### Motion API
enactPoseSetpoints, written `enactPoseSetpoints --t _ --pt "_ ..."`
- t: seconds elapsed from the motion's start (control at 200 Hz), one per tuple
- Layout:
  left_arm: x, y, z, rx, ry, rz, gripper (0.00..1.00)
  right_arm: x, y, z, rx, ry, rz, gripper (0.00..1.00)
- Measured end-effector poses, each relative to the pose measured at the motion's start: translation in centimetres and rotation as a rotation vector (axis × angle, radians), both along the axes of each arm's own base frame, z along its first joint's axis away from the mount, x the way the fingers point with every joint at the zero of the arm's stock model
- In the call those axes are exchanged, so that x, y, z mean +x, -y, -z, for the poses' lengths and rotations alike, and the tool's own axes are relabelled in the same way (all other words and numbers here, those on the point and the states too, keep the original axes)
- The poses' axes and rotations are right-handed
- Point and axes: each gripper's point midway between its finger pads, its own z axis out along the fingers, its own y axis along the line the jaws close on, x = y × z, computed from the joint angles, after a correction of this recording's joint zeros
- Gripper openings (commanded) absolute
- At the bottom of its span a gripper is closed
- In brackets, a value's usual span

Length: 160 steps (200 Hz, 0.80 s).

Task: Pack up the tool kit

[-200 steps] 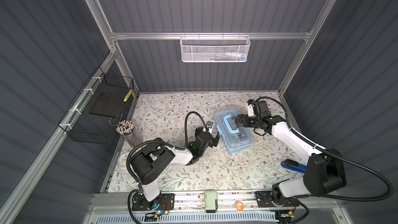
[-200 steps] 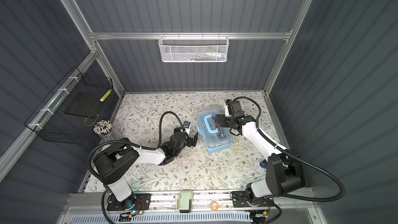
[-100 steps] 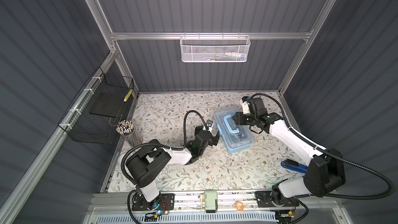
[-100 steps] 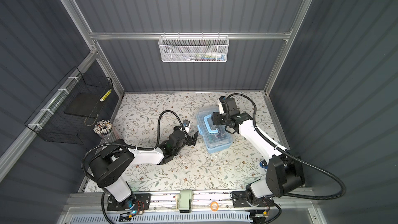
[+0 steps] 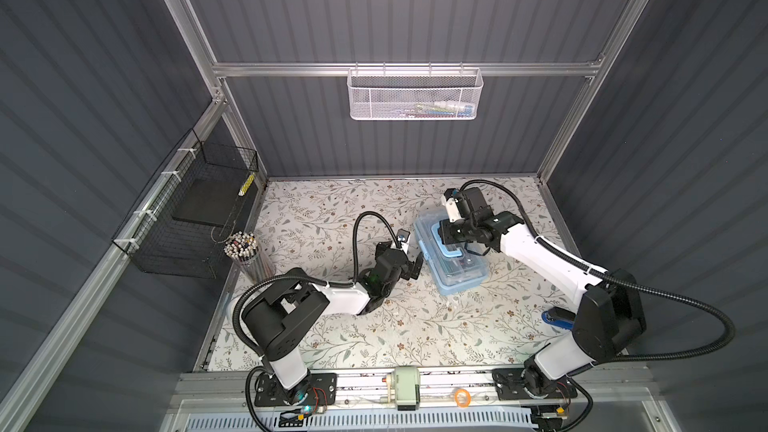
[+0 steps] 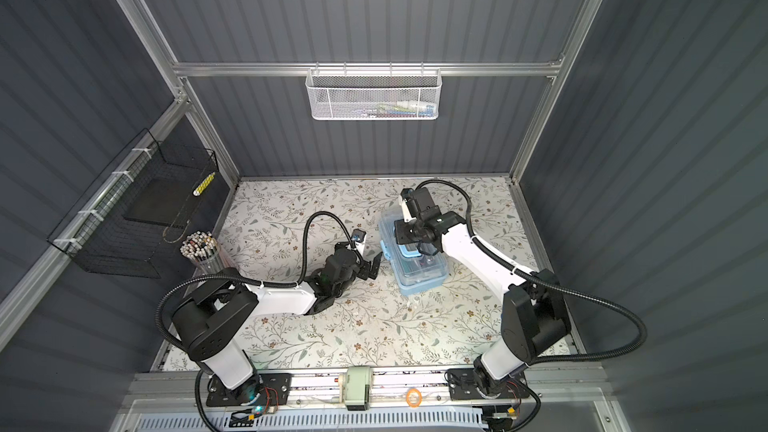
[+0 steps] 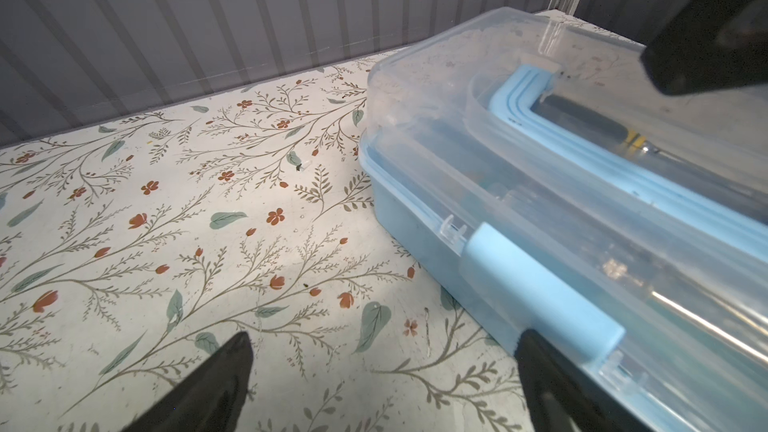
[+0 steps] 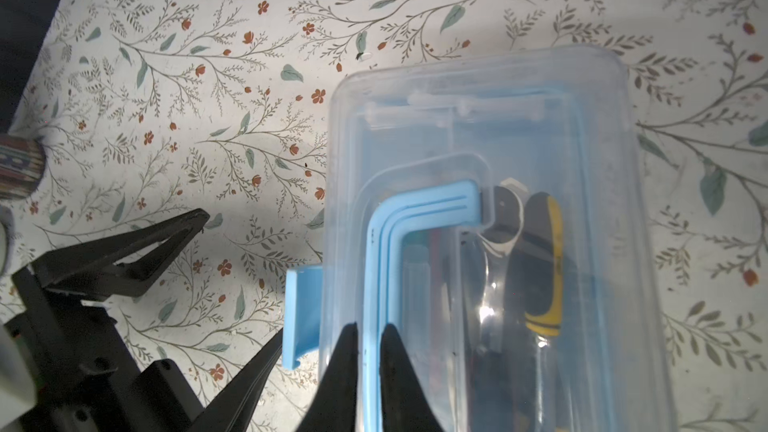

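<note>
The tool kit is a light-blue box with a clear lid, lying right of the mat's middle. Its blue arched handle lies flat on the lid. My right gripper is over the lid, shut above that handle, not gripping it. A yellow-black knife shows through the lid. My left gripper stands open on the mat beside the box, one finger close under the blue side latch, nothing between its fingers.
A white mesh basket hangs on the back wall. A black wire basket hangs on the left wall, with a cup of pencils below it. A blue object lies by the right arm's base.
My right gripper has moved left over the lid and gone from open to shut above the blue handle. The left arm has stayed put and open.
</note>
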Motion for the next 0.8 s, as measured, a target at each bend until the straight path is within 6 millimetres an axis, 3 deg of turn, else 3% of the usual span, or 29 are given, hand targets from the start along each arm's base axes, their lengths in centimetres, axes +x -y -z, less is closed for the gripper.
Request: enactPoseSetpoints --t 0.2,0.8 --pt "0.2 0.5 -0.5 -0.020 0.000 0.009 0.99 -0.7 -0.7 0.3 -0.013 -0.010 -0.019 0.08" --pt "0.3 1.0 0.5 -0.036 -0.035 0.023 0.99 -1.8 -2.1 1.1 -0.046 -0.022 -0.056 0.07"
